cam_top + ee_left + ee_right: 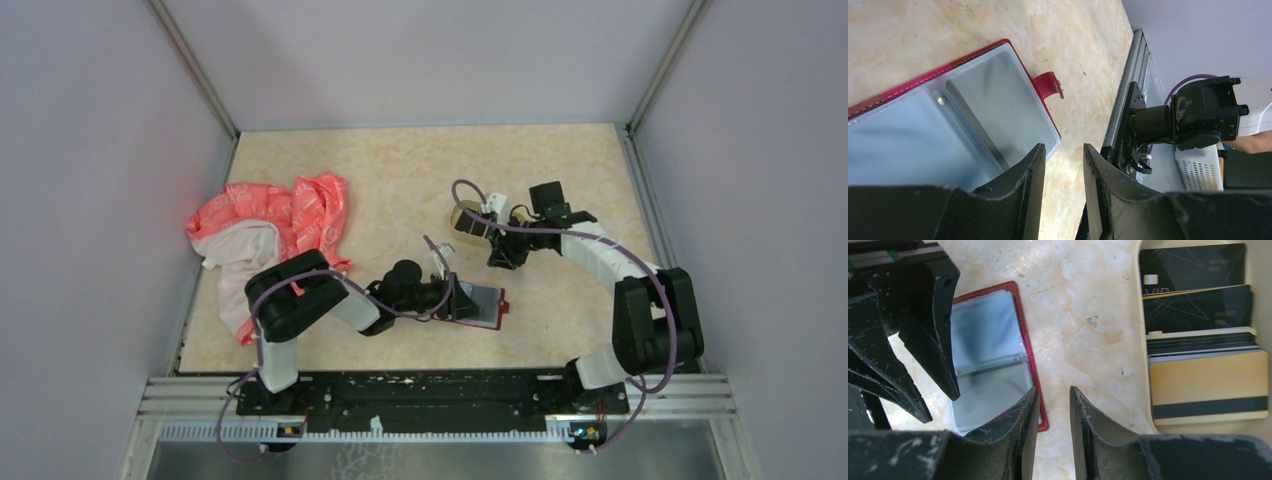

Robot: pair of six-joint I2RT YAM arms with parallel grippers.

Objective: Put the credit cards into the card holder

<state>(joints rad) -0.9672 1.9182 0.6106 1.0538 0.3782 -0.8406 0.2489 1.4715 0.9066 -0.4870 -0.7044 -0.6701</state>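
The card holder (478, 304) lies open on the table, red-edged with clear sleeves (993, 110) and a snap tab (1050, 84). My left gripper (1063, 146) is open with nothing between its fingers, one finger over the holder's near edge. In the right wrist view the holder (993, 355) lies at the left, with the left gripper's fingers (928, 315) above it. The credit cards stand stacked in an oval tan tray (1143, 315): dark ones (1193, 267) behind, a gold-tan one (1208, 377) with a black stripe in front. My right gripper (1053, 388) is open and empty over bare table between holder and tray.
A pink-red cloth (275, 225) lies bunched at the table's left side. The tan tray (465, 215) sits mid-table beside my right gripper (502, 252). A metal rail (440, 395) runs along the near edge, and grey walls close in three sides.
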